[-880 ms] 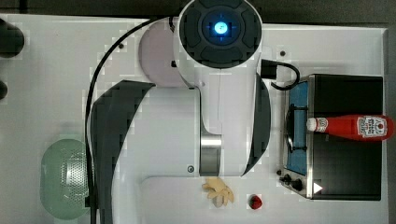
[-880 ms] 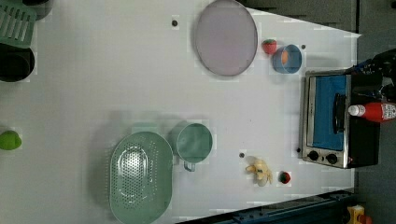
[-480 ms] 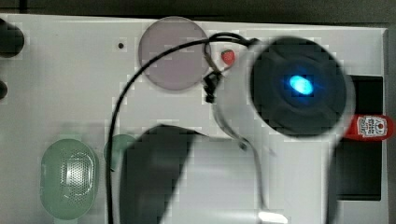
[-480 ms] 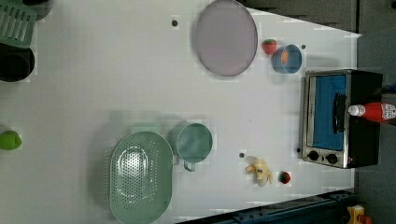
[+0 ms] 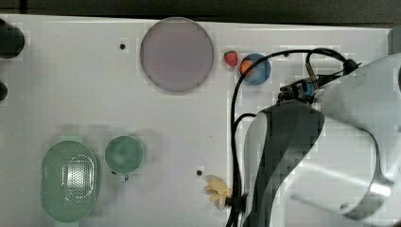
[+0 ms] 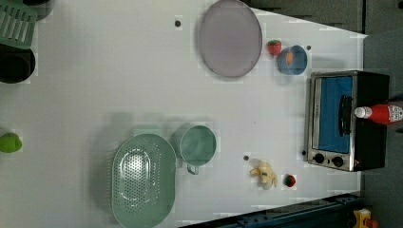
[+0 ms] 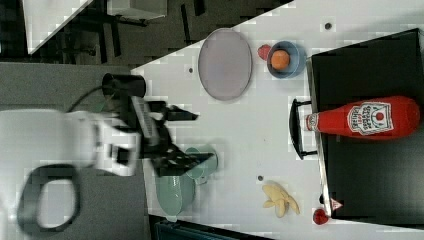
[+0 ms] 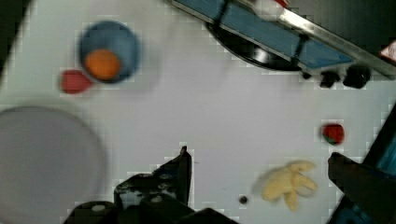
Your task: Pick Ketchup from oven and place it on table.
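The ketchup bottle [image 7: 367, 118] lies on its side atop the toaster oven [image 6: 346, 121]; the tool [image 7: 192, 136] hangs released over the bench [image 6: 119, 85].

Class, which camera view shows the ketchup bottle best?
The right view: the ketchup lies whole on the oven top, label readable. The left view shows it small at the frame's right edge; the wrist view catches just a blurred bit.

Ketchup [image 7: 367, 118] flat atop oven [image 7: 370, 75], fingers [image 7: 186, 116] spread.
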`<state>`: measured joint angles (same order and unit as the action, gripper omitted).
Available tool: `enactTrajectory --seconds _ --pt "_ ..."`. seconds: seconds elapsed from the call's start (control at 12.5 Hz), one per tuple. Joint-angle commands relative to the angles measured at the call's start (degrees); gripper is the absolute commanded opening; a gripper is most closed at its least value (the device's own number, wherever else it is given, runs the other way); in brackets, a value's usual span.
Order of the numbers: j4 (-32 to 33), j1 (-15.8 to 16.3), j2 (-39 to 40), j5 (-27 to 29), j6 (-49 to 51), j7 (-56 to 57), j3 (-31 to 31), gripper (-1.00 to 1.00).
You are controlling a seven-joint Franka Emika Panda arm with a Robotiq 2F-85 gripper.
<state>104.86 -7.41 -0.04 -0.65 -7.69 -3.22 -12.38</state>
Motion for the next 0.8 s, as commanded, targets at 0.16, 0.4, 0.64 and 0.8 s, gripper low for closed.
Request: enactTrajectory --seconds 0.16,0.4,0.64,0.8 --pt "-1.49 -0.9 2.03 0.12 -7.53 1.91 -7.62 1.0" --pt "-1.49 -1.02 6.28 0.13 -15.38 1.91 -14.43 1.0" --pt "-1.51 -1.31 10.14 0.22 -23.19 1.94 -18.71 1.0" --pt "-1.52 -1.73 12.39 0.42 -24.49 1.94 -20.37 1.0"
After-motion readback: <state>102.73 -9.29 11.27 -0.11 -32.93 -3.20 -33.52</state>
